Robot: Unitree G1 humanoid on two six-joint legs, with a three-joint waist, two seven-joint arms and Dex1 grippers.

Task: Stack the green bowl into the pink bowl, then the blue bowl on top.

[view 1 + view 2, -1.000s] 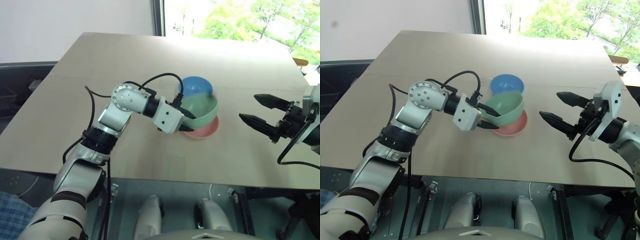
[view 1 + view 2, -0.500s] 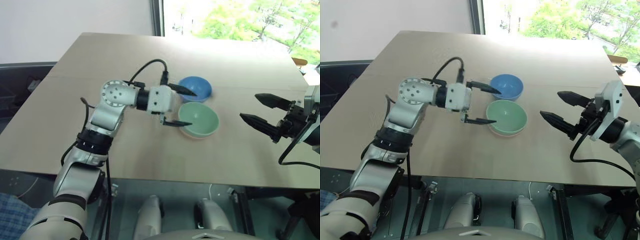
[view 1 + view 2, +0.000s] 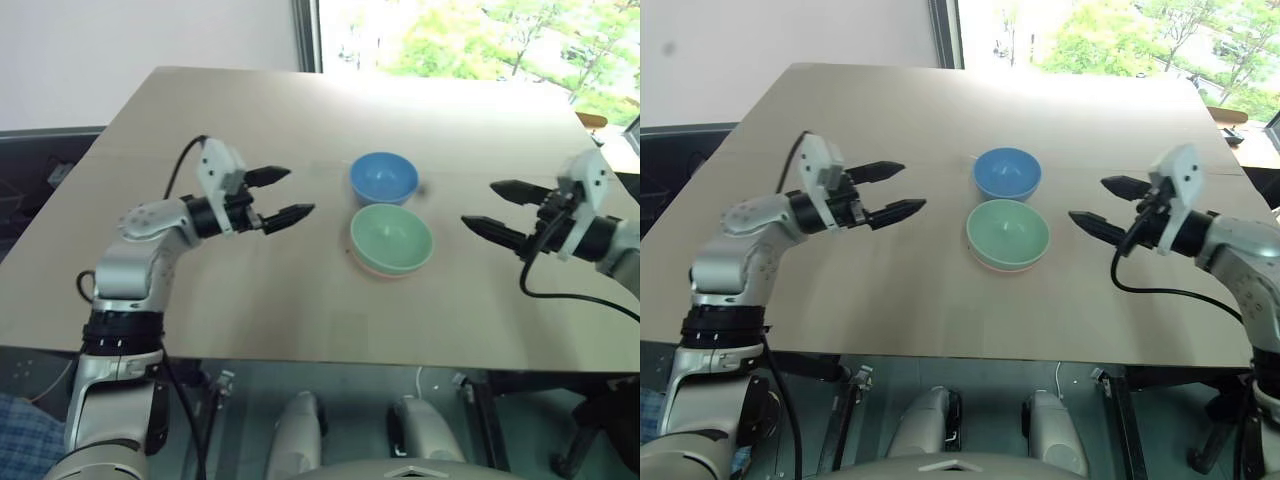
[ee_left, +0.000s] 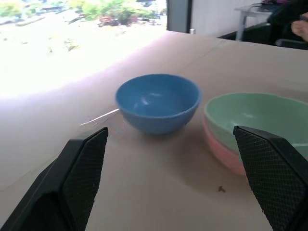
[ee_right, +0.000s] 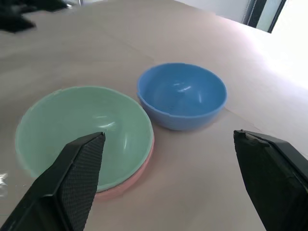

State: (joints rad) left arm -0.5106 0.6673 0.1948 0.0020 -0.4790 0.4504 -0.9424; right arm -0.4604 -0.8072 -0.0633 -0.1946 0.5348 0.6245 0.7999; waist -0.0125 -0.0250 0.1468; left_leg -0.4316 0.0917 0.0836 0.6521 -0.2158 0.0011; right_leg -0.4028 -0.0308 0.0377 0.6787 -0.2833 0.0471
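With both the left gripper [image 3: 281, 195] and right gripper [image 3: 493, 210] spread empty, the blue bowl [image 3: 384, 178], at twelve o'clock of the green bowl [image 3: 392, 237], is judged light and slick, best pinched at its rim.

The green bowl [image 3: 392, 236] is a smooth mint-green plastic bowl, upright and nested inside the pink bowl [image 3: 378, 268], whose salmon rim and lower wall show just beneath it. The pair rests near the middle of the tabletop [image 3: 300, 300]. The blue bowl [image 3: 384, 178], bright sky-blue and smaller than the green one, stands upright and empty just beyond the stack, very close to it.
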